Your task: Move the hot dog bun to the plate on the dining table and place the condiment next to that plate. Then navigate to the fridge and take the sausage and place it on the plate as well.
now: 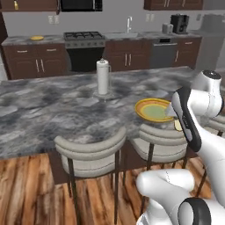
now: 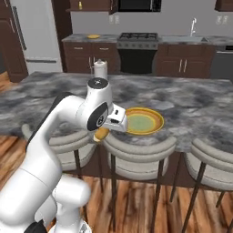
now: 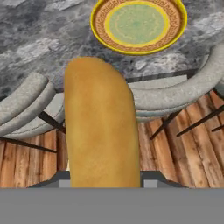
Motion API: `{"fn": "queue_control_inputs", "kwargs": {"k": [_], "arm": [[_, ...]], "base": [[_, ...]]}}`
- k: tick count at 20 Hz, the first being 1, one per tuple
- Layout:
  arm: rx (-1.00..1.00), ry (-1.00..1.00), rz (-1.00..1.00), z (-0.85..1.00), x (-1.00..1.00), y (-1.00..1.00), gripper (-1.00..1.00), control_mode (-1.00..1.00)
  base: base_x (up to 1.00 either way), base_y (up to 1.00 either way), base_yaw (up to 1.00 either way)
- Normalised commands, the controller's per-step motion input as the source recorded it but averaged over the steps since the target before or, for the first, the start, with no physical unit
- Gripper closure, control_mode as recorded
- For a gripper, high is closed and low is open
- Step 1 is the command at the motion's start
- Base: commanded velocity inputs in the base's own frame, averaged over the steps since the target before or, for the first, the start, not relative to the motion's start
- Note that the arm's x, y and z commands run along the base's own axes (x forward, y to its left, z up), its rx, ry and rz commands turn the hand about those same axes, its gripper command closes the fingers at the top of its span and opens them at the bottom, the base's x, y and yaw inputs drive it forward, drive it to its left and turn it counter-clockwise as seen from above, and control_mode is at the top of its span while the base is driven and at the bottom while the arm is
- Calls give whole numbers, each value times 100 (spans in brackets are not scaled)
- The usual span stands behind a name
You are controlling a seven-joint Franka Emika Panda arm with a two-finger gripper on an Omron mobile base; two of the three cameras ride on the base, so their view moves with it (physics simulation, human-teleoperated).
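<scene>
My gripper (image 3: 105,178) is shut on the hot dog bun (image 3: 101,127), a long golden-brown roll that juts forward from between the fingers. The bun (image 2: 101,134) hangs over the stool backs at the near edge of the grey marble dining table (image 2: 195,104), just short of it. The plate (image 3: 138,24) is yellow-rimmed with a green centre; it lies on the table just beyond the bun, close to the near edge (image 1: 153,110) (image 2: 144,121). From the left, the bun (image 1: 178,125) peeks out under the hand. The condiment is in the open cabinet at the upper left; the sausage is out of view.
Two grey curved-back stools (image 1: 90,151) (image 1: 160,140) stand against the table's near side under the hand. A paper towel roll (image 1: 103,77) is upright mid-table. The fridge (image 2: 36,32) is at the far left, with a stove (image 2: 138,41) and sink counters behind.
</scene>
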Motion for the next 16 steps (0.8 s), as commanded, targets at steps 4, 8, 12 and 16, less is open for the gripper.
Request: {"fn": "queue_control_inputs", "kwargs": {"k": [4, 8, 12, 16], "arm": [[0, 0, 0, 0, 0, 0, 100, 100], [0, 0, 0, 0, 0, 0, 100, 100], [3, 18, 16, 0, 66, -4, 100, -100], [0, 18, 10, 0, 85, 0, 100, -100]], "base": [[53, -70, 40], [64, -33, 27], [0, 0, 0], [0, 0, 0]]}}
